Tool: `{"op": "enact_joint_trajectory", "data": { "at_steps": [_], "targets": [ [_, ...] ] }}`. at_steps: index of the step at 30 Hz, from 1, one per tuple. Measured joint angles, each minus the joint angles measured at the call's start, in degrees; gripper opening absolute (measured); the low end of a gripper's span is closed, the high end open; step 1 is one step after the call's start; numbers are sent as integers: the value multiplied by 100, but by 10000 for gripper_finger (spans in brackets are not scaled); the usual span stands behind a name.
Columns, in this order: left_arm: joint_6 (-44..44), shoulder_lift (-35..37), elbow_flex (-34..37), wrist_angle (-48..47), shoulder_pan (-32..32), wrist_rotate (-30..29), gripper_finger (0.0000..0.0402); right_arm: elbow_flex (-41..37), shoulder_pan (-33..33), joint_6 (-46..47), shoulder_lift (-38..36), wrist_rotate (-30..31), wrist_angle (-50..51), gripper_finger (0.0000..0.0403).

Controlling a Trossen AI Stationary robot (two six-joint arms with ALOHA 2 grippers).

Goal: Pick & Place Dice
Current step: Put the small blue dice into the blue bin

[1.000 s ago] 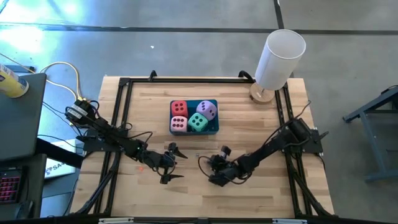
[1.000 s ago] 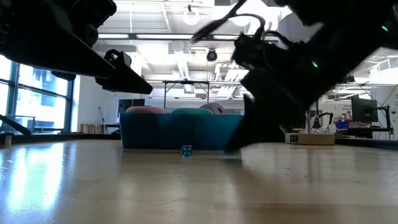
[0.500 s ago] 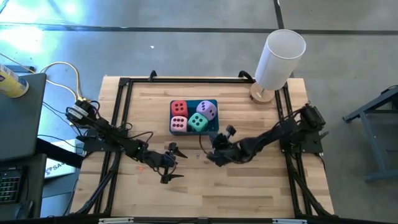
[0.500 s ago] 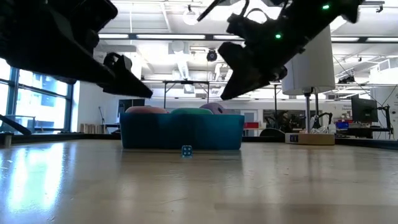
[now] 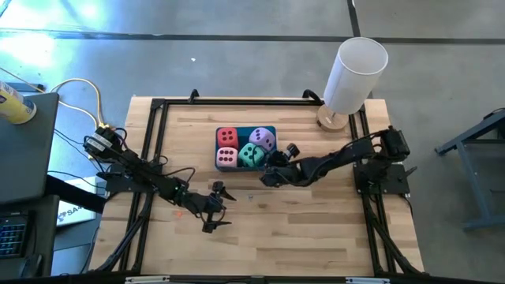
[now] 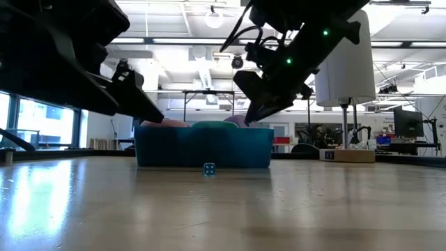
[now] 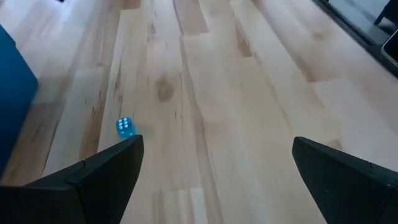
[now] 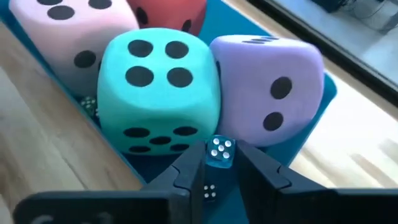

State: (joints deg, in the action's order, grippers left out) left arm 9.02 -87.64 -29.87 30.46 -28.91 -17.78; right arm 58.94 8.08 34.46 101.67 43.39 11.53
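Observation:
A blue bin [image 5: 246, 167] at the table's middle holds four big soft dice: red [image 5: 227, 136], pink [image 5: 226, 156], purple [image 8: 273, 99] and teal [image 8: 158, 90]. My right gripper [image 8: 219, 163] hangs over the bin's near right corner [image 5: 264, 175], shut on a tiny blue die [image 8: 219, 152]. Another tiny blue die [image 7: 125, 127] lies on the table in front of the bin [image 6: 209, 169]. My left gripper [image 7: 214, 149] hovers open near it, left of the middle [image 5: 223, 207]. My right gripper pinches the tiny blue die by two opposite sides [image 8: 211, 157] between its fingertips [image 8: 189, 168]. The fingers slant down from the table's right and near side. The die is lifted clear, just in front of the teal and purple dice, above the bin's floor.
A white cylinder on a wooden foot [image 5: 355, 71] stands at the far right corner. A black rail frame [image 5: 158, 106] runs round the table. More tiny dice lie in the bin [image 8: 210, 191] and beside the pink die [image 8: 89, 106]. Bare wood lies near and to the right.
My right gripper has risen and gone from the table's near middle toward the far edge, up to the bin's near right corner, swinging its wrist toward the bin. The die on the table has not moved.

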Motion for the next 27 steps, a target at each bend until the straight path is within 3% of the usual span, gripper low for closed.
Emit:
{"op": "enact_joint_trajectory", "data": {
  "at_steps": [10,16,27],
  "targets": [
    [-214,0,0,-9,346,-1,400,0,4,-50,0,-155,-13,115],
    [-216,0,0,-9,489,-9,400,2,51,-557,-23,-24,-225,136],
    [-168,0,4,12,490,-8,400,11,949,-1501,-457,-383,-790,141]
  ]
}}
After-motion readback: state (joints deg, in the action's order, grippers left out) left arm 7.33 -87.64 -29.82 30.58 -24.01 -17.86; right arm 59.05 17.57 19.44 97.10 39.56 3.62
